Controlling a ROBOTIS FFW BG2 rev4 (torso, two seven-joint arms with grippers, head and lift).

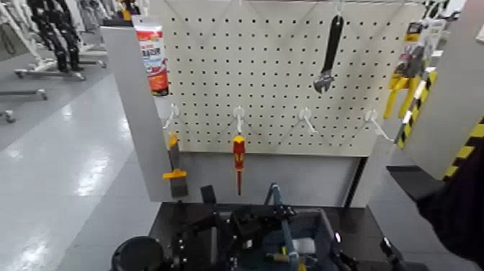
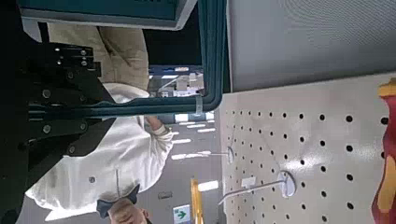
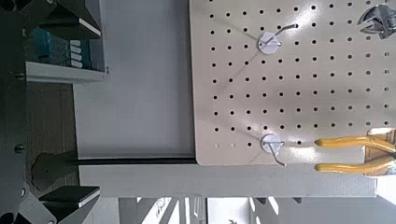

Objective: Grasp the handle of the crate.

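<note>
The left gripper [image 2: 101, 110] had its jaws closed on the thin blue-grey plastic handle [image 2: 140, 108], one black finger on each side of the bar and both touching it. Past the fingers, the bar ran on to a rounded bend. In the head view, that grip sat at the end of the handle nearer the pegboard, over the dark blue-grey rectangular crate [image 1: 321, 222]. The handle arched above the middle of the crate, which stood on the dark tabletop [image 1: 358, 223] before the pale perforated pegboard [image 1: 274, 86].

The right gripper [image 1: 364, 246] was open, its fingers well apart with nothing between them, and it stood on the crate's right side, apart from the handle.

The left arm's black links covered part of the crate's left side, and the lower edge of the head view cut off its near end. Inside, a white paint roller [image 1: 304, 246] could be made out; the darker contents around it were hard to tell. Where exactly the finger pads met the bar was hidden by the fingers themselves.
</note>
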